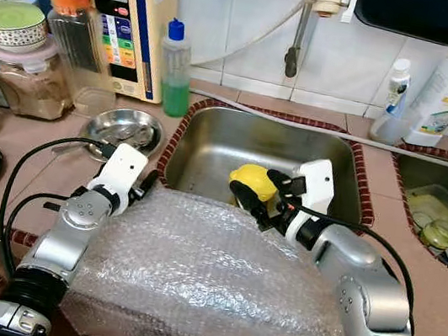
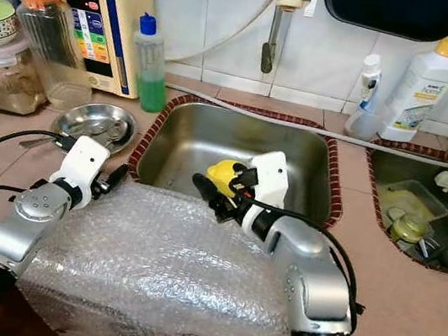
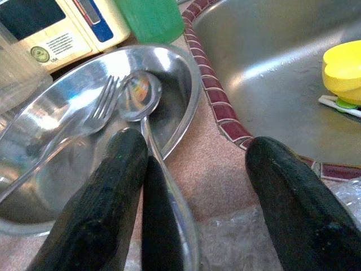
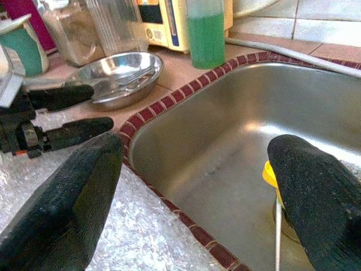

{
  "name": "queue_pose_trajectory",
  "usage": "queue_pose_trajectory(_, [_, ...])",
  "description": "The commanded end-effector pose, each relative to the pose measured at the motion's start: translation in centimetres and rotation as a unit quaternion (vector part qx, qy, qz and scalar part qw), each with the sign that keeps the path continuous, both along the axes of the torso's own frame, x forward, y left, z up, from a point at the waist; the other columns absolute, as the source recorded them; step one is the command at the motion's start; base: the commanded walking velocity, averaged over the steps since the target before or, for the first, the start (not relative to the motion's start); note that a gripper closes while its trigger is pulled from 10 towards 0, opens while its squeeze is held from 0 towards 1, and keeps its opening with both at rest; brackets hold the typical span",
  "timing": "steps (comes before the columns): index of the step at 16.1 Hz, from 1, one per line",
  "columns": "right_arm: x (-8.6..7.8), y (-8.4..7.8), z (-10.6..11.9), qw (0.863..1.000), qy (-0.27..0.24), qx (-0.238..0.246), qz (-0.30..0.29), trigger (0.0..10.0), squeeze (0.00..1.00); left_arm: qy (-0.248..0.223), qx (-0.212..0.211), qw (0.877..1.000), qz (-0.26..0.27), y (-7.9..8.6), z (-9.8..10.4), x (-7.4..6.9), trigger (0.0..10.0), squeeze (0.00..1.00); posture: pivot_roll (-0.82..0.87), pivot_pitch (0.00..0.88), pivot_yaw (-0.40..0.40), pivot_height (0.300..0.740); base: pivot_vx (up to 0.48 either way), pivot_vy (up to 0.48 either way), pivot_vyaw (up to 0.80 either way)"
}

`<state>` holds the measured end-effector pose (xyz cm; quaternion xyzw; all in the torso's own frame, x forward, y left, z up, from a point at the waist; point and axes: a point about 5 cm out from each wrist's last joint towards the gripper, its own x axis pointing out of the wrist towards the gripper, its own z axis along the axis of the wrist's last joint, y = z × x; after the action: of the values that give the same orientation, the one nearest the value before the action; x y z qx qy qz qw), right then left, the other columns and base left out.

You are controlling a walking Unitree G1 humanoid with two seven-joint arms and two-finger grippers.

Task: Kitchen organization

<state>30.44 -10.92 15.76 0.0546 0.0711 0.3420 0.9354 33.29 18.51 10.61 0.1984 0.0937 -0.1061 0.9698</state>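
The left gripper [image 3: 192, 186] is hovering just past the near-left corner of the sink [image 1: 211, 145], fingers spread with a spoon's handle between them, pointing at the steel bowl [image 1: 124, 128] on the counter to the sink's left. One spoon [image 3: 141, 107] and one fork [image 3: 96, 113] are lying in that bowl. The spoon's handle is running over the bowl's near rim, and in the left wrist view it appears to be passing right beside one finger, though whether they are touching is hard to judge. Its long axis is lying roughly along the gripper's own pointing line, bowl end far, handle end near.

The right gripper [image 1: 253, 197] is reaching over the sink's near edge, fingers also parted and holding nothing, with one yellow object [image 1: 254, 180] in the basin just beyond it. The left arm is clearly the nearer one to the bowl; the right is the nearer one to the yellow object.

A sheet of bubble wrap [image 1: 205, 284] is covering the near counter under both arms. One green soap bottle [image 1: 174, 66] is standing beyond the bowl.
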Motion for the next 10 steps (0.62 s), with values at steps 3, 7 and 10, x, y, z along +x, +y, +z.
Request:
queue_pose_trajectory(3, [0.10,-0.13,0.79,1.000,-0.009,0.004,-0.006,10.0,0.00,0.009,0.007,1.000,0.011,0.52,-0.25,0.10,0.0,0.00,0.06,0.000,0.031,0.740,0.000,0.000,0.00])
queue_pose_trajectory(7, [0.27,-0.21,1.01,1.000,-0.004,0.008,-0.010,10.0,0.00,0.006,0.008,1.000,0.013,0.71,-0.14,0.14,0.0,0.00,0.07,0.000,0.030,0.740,0.000,0.000,0.00])
queue_pose_trajectory(10, [0.29,-0.22,1.15,1.000,-0.002,0.017,-0.011,10.0,0.00,0.000,0.012,1.000,0.017,0.89,0.10,0.22,0.0,0.00,0.07,0.000,0.029,0.740,0.000,0.000,0.00])
